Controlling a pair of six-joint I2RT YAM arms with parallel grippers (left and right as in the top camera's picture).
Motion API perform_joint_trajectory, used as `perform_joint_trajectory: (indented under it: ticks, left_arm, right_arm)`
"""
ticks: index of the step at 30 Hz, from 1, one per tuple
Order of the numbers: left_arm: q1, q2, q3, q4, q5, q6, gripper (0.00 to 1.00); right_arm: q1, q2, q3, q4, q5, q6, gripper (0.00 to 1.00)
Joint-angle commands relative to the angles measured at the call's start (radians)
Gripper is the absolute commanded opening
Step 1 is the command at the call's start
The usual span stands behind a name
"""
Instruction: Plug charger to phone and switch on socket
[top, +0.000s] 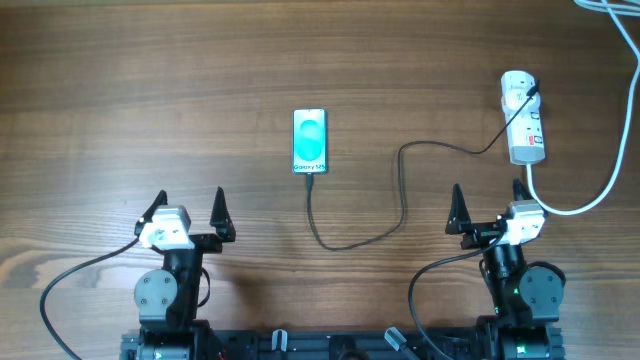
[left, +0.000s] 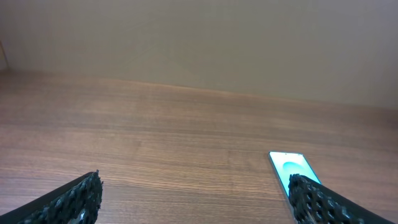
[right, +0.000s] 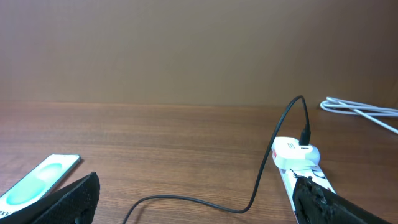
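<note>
The phone lies flat mid-table, its turquoise screen up and the "Galaxy" text at its near end. The thin black charger cable runs from a white plug at the far end of the socket, curls across the table and ends at the phone's near edge. I cannot tell whether its tip is inserted. My left gripper is open and empty, near and left of the phone. My right gripper is open and empty, just in front of the socket. The right wrist view shows the cable and the phone.
A thick white cord loops from the socket's near end to the table's right edge and runs back to the far right corner; it also shows in the right wrist view. The table is dark wood, with a plain wall behind it.
</note>
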Motion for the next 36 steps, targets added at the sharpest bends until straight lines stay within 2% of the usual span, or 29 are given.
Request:
perform_joint_trajectory:
  ticks: [1, 9, 36]
  left_arm:
    - [0.007, -0.011, -0.005, -0.004, -0.010, 0.047, 1.00]
    - [0.007, -0.011, -0.005, -0.004, -0.008, 0.125, 1.00]
    - [0.005, -0.011, -0.005, -0.006, -0.006, 0.125, 1.00]
  right_arm:
    - [-0.002, -0.012, -0.002, 0.003, 0.017, -0.012, 1.00]
    - [-0.002, -0.012, -0.002, 0.003, 0.017, -0.012, 1.00]
    - [-0.002, -0.012, -0.002, 0.003, 0.017, -0.012, 1.00]
